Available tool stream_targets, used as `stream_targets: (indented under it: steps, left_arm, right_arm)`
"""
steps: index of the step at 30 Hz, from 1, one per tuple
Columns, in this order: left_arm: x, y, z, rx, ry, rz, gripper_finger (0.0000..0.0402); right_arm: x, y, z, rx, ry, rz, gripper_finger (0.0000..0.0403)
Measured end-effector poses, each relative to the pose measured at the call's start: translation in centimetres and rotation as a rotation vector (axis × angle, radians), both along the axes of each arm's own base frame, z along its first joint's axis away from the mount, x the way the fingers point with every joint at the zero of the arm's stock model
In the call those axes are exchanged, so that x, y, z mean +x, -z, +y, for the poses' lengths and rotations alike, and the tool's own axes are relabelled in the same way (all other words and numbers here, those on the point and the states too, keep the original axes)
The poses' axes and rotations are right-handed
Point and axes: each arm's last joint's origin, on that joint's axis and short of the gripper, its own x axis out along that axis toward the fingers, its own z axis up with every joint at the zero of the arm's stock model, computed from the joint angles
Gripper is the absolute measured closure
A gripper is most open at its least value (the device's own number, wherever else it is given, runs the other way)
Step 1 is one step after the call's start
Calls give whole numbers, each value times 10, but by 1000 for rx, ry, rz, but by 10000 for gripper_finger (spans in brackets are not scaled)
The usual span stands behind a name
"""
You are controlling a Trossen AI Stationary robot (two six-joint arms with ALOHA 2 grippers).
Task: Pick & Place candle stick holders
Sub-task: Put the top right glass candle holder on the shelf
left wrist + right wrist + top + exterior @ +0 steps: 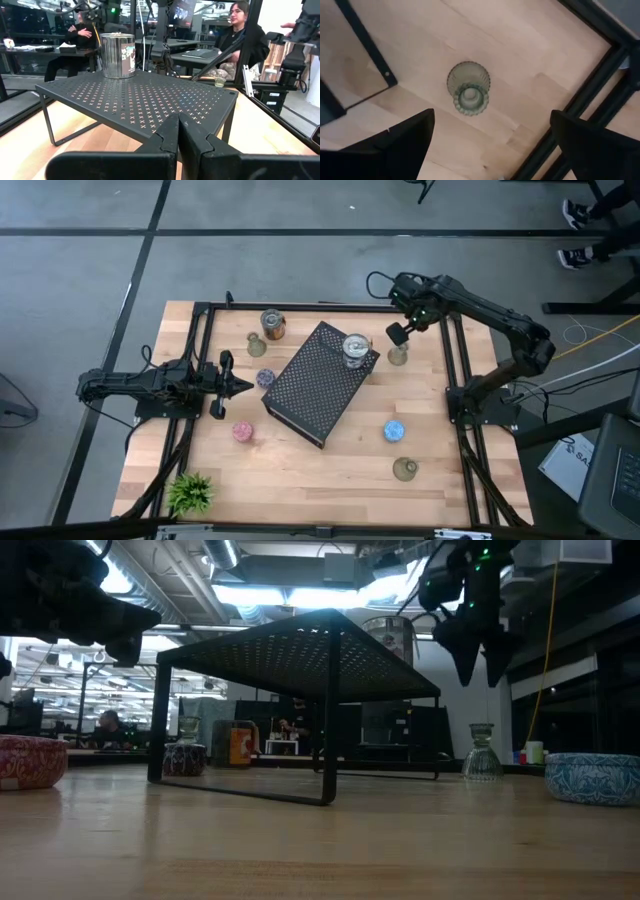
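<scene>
Several candle stick holders stand on the wooden table around a black perforated rack. A silver can-like holder stands on the rack's far end. My right gripper hangs open, pointing down, above an olive-green glass holder that stands on the table by the rack's far right corner. Its fingers are well above the holder and touch nothing. My left gripper waits shut at the table's left side, level and pointing at the rack.
Other holders stand on the table: a copper can, green glass ones, a purple one, a pink one and a blue one. A small green plant is at the near left corner. Black frame rails run beside the right gripper.
</scene>
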Motion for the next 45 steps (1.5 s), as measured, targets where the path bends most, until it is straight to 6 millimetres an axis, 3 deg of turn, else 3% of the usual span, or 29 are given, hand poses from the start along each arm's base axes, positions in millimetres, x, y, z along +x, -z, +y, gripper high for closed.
stream_targets:
  steps: [6,21,30,45]
  left_arm:
    - [0,0,0,0,0,0,400]
    - [0,0,0,0,0,0,400]
    - [0,0,0,0,0,0,400]
    - [0,0,0,0,0,0,400]
  right_arm:
    - [-1,21,-11,21,58,-28,4]
    - [-6,76,-3,70,94,-39,4]
    - [-6,89,0,64,101,-51,9]
    - [-2,93,1,42,102,-84,139]
